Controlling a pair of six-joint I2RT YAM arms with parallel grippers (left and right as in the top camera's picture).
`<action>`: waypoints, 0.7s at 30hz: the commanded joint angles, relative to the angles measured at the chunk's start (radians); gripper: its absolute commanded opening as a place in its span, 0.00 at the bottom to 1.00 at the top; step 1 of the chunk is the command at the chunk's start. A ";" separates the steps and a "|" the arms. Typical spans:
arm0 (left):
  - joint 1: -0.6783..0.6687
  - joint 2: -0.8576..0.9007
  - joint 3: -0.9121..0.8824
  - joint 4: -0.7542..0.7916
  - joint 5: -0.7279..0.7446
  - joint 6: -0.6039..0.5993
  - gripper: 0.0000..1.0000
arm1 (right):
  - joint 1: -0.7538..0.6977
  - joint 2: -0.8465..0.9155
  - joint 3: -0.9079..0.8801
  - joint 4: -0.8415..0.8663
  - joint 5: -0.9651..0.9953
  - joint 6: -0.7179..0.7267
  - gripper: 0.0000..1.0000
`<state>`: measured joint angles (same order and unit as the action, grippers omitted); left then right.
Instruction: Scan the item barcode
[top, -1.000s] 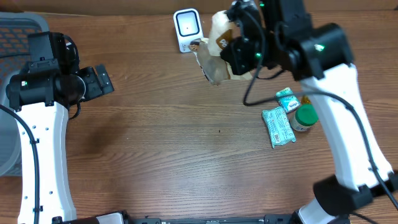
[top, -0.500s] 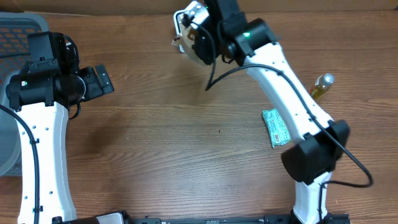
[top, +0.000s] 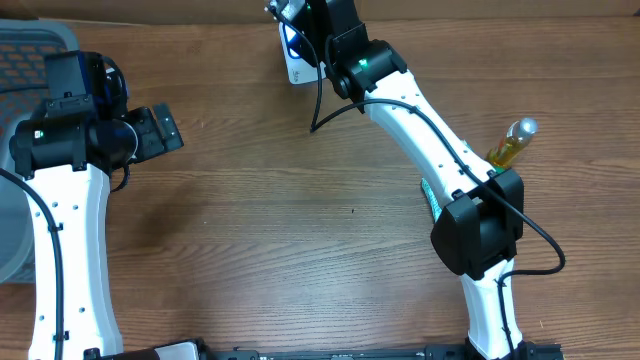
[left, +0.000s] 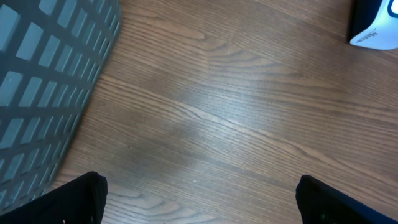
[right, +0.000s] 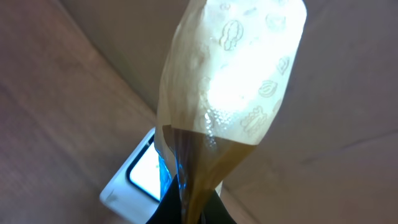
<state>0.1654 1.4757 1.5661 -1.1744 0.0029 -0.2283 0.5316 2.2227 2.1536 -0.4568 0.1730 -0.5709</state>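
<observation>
My right gripper (right: 198, 210) is shut on the bottom edge of a tan pouch (right: 230, 81) printed with nut shapes. The pouch stands up in front of the wrist camera. Just behind and below it is the white barcode scanner (right: 138, 179), its window lit, with blue light on the pouch's edge. In the overhead view my right gripper (top: 305, 15) is at the far edge of the table, right over the scanner (top: 296, 60), and the arm hides most of the pouch. My left gripper (top: 165, 125) hangs open and empty over bare wood, its fingertips (left: 84, 199) wide apart.
A grey mesh basket (top: 30, 45) sits at the far left and shows in the left wrist view as the basket (left: 43, 87). A yellow bottle (top: 510, 143) lies at the right. A green packet (top: 428, 195) is partly hidden under my right arm.
My right arm has swung left and toward the back, carrying the pouch over the scanner, which now glows blue. The left arm has not moved.
</observation>
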 joint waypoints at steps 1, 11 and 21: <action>0.003 0.002 0.013 0.003 -0.004 0.019 1.00 | 0.000 0.047 0.012 0.074 0.030 -0.007 0.04; 0.003 0.002 0.013 0.003 -0.004 0.019 1.00 | 0.000 0.125 0.012 0.134 0.025 -0.006 0.04; 0.003 0.002 0.013 0.003 -0.004 0.019 1.00 | 0.011 0.127 0.012 0.038 -0.060 0.047 0.04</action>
<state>0.1654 1.4757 1.5661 -1.1748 0.0029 -0.2283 0.5327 2.3463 2.1536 -0.4217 0.1455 -0.5705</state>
